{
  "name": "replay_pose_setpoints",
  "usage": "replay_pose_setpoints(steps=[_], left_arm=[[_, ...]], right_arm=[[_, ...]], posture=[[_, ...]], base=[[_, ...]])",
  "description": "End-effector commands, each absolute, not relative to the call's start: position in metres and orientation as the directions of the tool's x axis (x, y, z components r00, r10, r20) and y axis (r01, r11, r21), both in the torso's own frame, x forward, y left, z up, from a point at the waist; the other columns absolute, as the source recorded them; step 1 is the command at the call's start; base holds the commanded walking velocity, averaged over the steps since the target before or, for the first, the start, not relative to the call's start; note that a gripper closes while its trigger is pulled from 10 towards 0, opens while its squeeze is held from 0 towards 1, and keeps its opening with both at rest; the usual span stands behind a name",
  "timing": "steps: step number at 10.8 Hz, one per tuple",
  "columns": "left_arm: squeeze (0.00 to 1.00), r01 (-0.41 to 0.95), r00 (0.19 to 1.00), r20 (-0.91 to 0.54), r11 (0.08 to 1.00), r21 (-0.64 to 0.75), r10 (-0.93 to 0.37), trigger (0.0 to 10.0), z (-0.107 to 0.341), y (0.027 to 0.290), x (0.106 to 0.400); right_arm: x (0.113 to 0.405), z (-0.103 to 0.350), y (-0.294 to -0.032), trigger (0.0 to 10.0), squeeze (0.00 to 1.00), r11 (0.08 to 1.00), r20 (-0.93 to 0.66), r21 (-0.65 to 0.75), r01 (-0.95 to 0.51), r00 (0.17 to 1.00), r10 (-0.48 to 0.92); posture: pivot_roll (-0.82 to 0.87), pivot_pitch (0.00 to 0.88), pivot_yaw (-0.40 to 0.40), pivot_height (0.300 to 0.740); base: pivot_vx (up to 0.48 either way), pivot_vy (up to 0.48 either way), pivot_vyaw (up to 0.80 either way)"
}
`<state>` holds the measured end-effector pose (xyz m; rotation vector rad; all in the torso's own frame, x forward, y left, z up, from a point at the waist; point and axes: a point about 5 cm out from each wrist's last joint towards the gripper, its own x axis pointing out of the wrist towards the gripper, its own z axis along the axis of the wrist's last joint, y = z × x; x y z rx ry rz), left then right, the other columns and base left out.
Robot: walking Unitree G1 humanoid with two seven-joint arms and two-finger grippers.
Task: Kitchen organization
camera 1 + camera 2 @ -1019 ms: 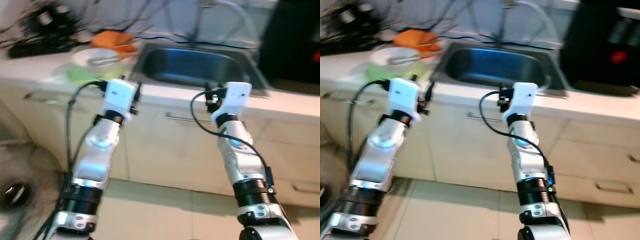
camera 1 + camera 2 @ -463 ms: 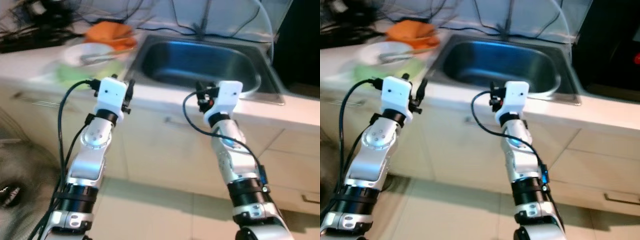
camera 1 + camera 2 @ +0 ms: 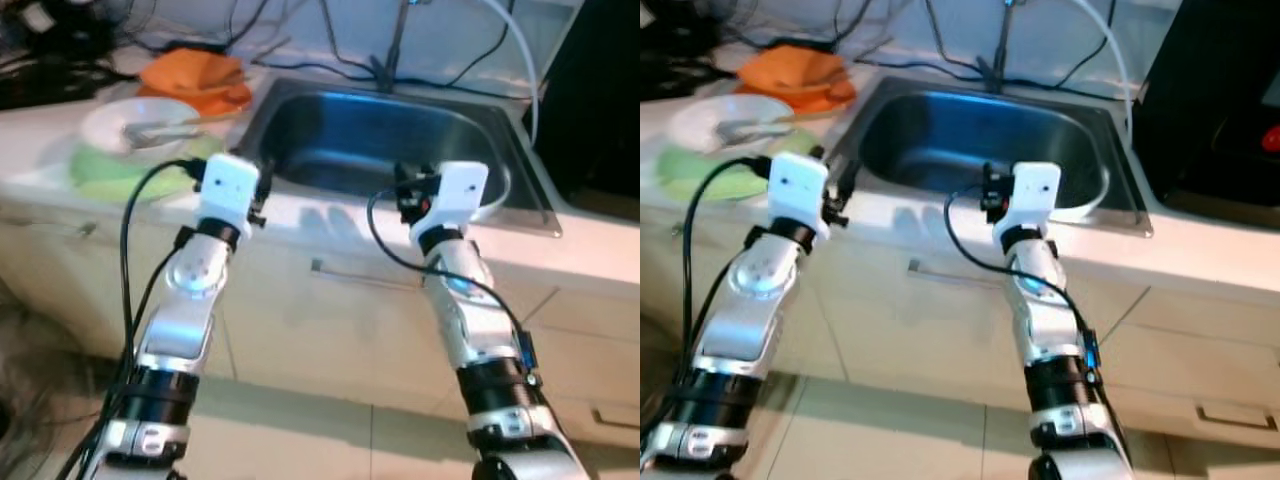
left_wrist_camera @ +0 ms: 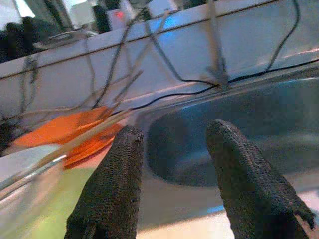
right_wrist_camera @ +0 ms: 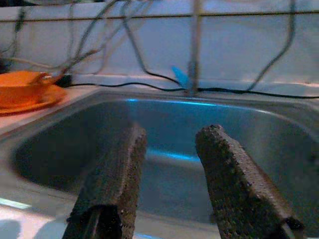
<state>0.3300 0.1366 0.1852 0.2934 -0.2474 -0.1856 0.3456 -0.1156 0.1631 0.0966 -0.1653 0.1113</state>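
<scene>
Both end effectors, left [image 4: 172, 191] and right [image 5: 169, 184], hang apart and empty near the sink [image 3: 400, 130]. Next, the left likely reaches for the bowl [image 3: 135, 122] on the table [image 3: 330, 215].

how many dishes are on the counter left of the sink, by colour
orange dish: 1
white bowl: 1
green plate: 1
total: 3
</scene>
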Motion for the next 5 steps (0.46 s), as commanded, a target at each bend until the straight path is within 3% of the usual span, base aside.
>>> replay_pose_setpoints(steps=[1,3,5], left_arm=[[0.0,0.167,0.948,0.211,0.936,0.311,-0.239,10.0,0.1856,0.1282,0.3297],[0.0,0.167,0.947,0.212,0.935,0.312,-0.24,10.0,0.1861,0.1281,0.3297],[0.0,0.176,0.939,0.234,0.937,0.301,-0.252,10.0,0.1889,0.1261,0.3286]], right_arm=[[0.3461,0.1632,-0.128,10.0,0.0,0.993,0.167,0.085,-0.079,0.984,0.064],[0.3458,0.1635,-0.1258,10.0,0.0,0.993,0.171,0.074,-0.086,0.983,0.072],[0.3461,0.1629,-0.1271,10.0,0.0,0.993,0.168,0.091,-0.081,0.984,0.065]], posture=[[-0.05,0.04,-0.055,0.74],[-0.04,0.045,-0.056,0.74],[-0.04,0.045,-0.056,0.74]], base=[[0.364,0.0,0.0],[0.36,0.0,0.61],[0.141,0.0,0.0]])
